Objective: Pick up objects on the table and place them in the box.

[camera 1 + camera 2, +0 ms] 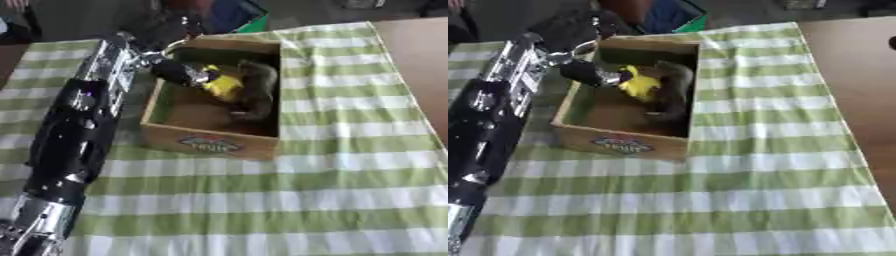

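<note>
A wooden box (pixel 157 131) with a coloured label on its front wall stands on the green-and-white checked cloth. My left arm comes up from the lower left and bends over the box's left wall. My left hand (pixel 185 73) is inside the box, its dark fingers letting go of a small yellow object (pixel 225 86). A dark grey curved thing (pixel 260 90) lies along the box's right inner wall, just right of the yellow object. My right hand shows in neither view.
The checked cloth (pixel 289 200) stretches in front of and to the right of the box. Bare brown tabletop (pixel 420 60) shows at the right edge. Blue and green things (pixel 234 15) sit beyond the table's far edge.
</note>
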Action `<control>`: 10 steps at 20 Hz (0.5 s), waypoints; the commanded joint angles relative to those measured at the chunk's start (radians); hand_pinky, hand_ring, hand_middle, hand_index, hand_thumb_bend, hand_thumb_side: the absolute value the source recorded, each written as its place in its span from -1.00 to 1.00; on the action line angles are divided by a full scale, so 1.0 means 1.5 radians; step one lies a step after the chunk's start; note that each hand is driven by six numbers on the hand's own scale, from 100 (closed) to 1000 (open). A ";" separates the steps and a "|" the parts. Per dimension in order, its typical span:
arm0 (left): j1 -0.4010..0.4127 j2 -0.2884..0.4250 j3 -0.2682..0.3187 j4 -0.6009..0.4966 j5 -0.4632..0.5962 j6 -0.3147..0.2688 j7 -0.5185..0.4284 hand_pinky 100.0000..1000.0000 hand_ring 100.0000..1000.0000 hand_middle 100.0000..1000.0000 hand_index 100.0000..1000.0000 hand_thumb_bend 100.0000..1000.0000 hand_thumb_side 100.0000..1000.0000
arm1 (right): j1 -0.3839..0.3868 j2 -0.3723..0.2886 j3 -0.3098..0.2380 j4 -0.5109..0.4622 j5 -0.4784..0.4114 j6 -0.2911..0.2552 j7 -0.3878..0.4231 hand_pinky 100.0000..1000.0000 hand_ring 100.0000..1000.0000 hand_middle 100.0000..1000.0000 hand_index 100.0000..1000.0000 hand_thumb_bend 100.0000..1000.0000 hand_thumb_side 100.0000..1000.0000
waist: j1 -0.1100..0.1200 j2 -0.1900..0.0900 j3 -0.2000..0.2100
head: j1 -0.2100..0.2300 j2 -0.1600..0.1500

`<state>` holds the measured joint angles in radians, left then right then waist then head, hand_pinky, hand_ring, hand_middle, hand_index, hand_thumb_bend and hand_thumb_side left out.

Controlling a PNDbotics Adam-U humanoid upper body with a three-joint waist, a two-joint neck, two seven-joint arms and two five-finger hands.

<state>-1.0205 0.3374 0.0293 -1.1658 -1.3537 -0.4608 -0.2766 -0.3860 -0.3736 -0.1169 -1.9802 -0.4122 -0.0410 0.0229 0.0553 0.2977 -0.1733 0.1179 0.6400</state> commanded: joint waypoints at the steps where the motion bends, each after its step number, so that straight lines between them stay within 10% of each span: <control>1: -0.011 0.054 0.016 -0.021 0.051 0.020 -0.013 0.46 0.89 0.71 0.90 -0.13 1.00 | -0.001 -0.015 -0.006 -0.013 0.003 0.000 -0.003 0.50 0.49 0.28 0.62 -1.00 1.00 | -0.001 -0.018 0.004 | -0.016 0.007; 10: 0.012 0.158 0.061 0.035 0.105 0.052 -0.063 0.43 0.87 0.68 0.89 0.02 1.00 | 0.007 -0.021 -0.009 -0.013 0.008 -0.002 -0.007 0.50 0.49 0.28 0.62 -1.00 1.00 | -0.001 -0.025 0.023 | -0.051 0.017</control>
<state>-0.9891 0.5244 0.1026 -1.1139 -1.2062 -0.3877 -0.3626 -0.3688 -0.3769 -0.1226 -1.9802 -0.4070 -0.0425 0.0159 0.0587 0.2836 -0.1393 0.0476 0.6595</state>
